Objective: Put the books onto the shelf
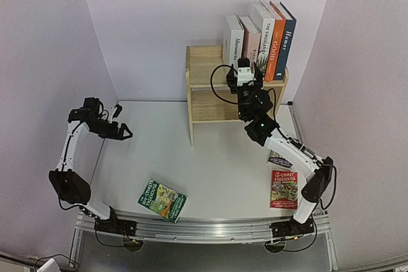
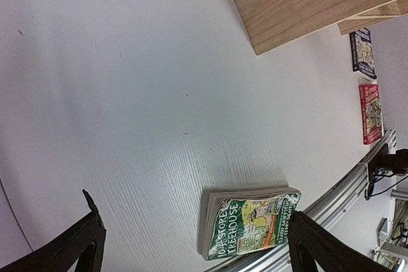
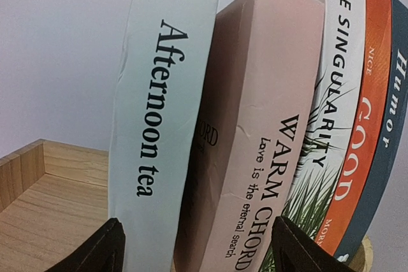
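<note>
Books [image 3: 255,125] fill right wrist view; left wrist shows paperbacks [image 2: 252,221].

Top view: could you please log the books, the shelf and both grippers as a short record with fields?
shelf: wooden, two tiers
on top, upright: Afternoon tea, Warm Chord, The Singularity, GOOD, Humor
table: green Treehouse, red Treehouse, dark paperback partly hidden
left gripper: open, empty, over table
right gripper: open, fingers flanking Afternoon tea and Warm Chord
</note>
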Tool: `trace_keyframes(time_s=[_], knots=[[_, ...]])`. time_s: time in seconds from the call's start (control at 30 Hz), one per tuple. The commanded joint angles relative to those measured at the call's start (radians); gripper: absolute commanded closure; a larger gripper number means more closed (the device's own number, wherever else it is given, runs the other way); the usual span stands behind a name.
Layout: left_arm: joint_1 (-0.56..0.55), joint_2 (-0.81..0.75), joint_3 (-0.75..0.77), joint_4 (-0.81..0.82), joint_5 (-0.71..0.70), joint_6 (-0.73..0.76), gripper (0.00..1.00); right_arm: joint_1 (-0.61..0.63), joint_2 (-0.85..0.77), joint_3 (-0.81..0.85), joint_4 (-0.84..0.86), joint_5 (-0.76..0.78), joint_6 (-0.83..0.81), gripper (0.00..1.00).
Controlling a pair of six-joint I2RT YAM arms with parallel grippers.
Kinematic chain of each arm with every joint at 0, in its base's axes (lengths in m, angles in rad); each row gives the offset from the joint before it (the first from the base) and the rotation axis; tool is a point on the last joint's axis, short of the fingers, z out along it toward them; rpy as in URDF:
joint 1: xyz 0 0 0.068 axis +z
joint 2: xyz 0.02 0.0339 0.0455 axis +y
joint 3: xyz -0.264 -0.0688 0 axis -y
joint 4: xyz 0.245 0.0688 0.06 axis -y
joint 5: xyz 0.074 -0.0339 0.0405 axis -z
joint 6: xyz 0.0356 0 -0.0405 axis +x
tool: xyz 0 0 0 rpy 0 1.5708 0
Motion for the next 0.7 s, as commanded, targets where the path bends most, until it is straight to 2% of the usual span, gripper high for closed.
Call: trace_keyframes(time_s=[0.0,0.3,0.47,0.67], knots=[[-0.003,-0.018,0.033,-0.011,-0.011,-0.001,0.00,-0.025,0.004,0.051,0.013,0.005,0.025,0.23],[-0.003,-0.020,0.028,-0.005,-0.003,-0.003,0.00,-0.038,0.000,0.049,-0.041,-0.011,0.060,0.23],[-0.003,-0.026,0.015,-0.001,-0.007,-0.003,0.00,-0.044,-0.072,-0.054,-0.040,-0.081,0.116,0.18],[-0.003,-0.017,0.022,-0.002,-0.005,-0.004,0.01,-0.066,-0.076,-0.049,-0.062,-0.128,0.141,0.13]])
